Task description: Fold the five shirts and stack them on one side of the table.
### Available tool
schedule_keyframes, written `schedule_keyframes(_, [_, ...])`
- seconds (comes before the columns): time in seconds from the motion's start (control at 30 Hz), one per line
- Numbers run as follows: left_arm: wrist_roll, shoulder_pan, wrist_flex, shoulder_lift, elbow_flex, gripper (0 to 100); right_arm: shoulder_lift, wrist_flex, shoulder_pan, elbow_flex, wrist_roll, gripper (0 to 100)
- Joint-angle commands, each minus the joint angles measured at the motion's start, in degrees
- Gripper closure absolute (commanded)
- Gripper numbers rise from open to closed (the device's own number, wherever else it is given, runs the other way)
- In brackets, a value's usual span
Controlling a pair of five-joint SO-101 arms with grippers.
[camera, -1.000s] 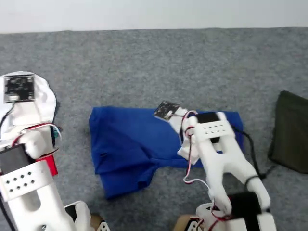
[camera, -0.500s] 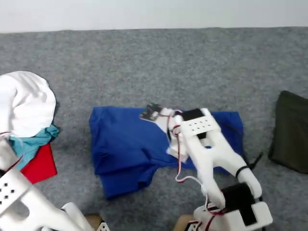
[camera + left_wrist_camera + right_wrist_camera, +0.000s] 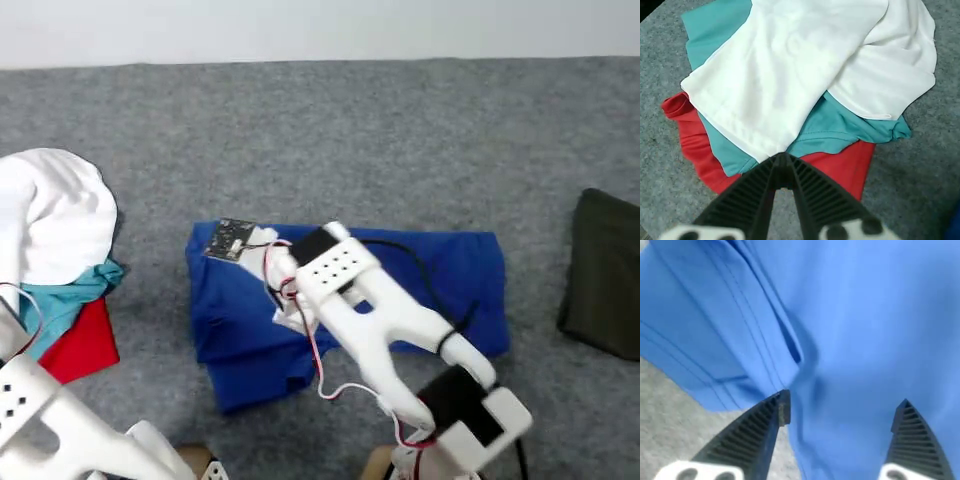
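Observation:
A blue shirt (image 3: pixel 450 270) lies partly folded, in a wide band, on the middle of the grey table (image 3: pixel 350 130). My right arm (image 3: pixel 340 270) stretches over it toward its left half. My right gripper (image 3: pixel 842 412) stands open just above the blue shirt (image 3: pixel 865 315), over a crease near one edge of the cloth. A loose pile lies at the table's left: a white shirt (image 3: pixel 55 215) on top, a teal shirt (image 3: pixel 60 300) and a red shirt (image 3: pixel 85 345) under it. My left gripper (image 3: pixel 782 159) hangs shut and empty above that pile, over where white (image 3: pixel 790 65), teal (image 3: pixel 840 130) and red (image 3: pixel 840 165) meet.
A folded dark green shirt (image 3: pixel 605 275) lies at the right edge of the table. My left arm's body (image 3: pixel 40 420) fills the near left corner. The table's far half is bare grey felt, with a white wall behind it.
My right arm has swung left across the blue shirt, from its right half to its left half. My left arm has moved a little, with its gripper still above the loose pile.

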Motion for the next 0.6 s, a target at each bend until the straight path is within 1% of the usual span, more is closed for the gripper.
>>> schedule_keyframes(0.0, [0.00,-0.35,0.18,-0.97,-1.19,100,1.54,-0.13,-2.95,-4.40,-3.43,67.1])
schedule_keyframes(0.17, [0.00,-0.35,0.09,-0.97,0.57,100,5.23,-0.13,-4.88,-7.82,-6.77,67.1])
schedule_keyframes(0.37, [0.00,-0.35,0.09,-0.97,0.57,100,12.53,-0.22,-4.62,-10.20,-8.35,67.1])
schedule_keyframes(0.5, [-0.09,-0.35,0.09,-0.97,0.57,100,16.40,0.31,-4.62,-13.10,-11.52,67.1])
schedule_keyframes(0.57, [-0.09,-0.35,0.09,-0.97,0.57,100,16.84,0.40,-4.62,-14.68,-11.87,70.1])
